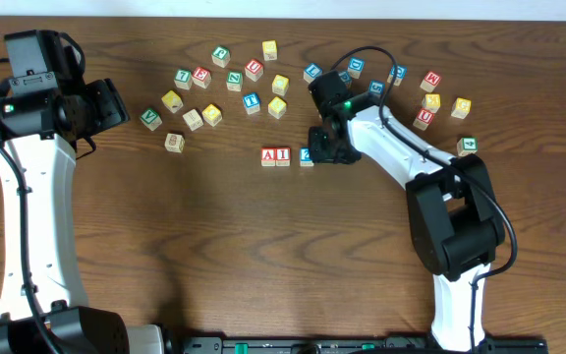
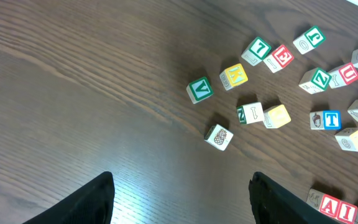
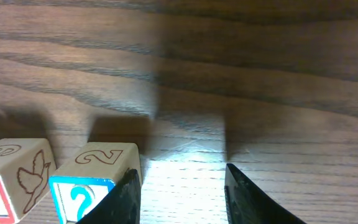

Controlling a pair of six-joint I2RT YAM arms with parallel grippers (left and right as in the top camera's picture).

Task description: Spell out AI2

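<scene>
Right gripper jaws parted, holding nothing, just beside 2 block; best nudged flush against I block, row straight. Left gripper spread wide, nothing held.

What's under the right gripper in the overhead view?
The 2 block pokes out beside the right gripper, its far side covered. Right wrist view: open jaws over bare table, the 2 block just outside them.

Dark wood table; scattered on it: green V block, pineapple block, blue T block.
</scene>
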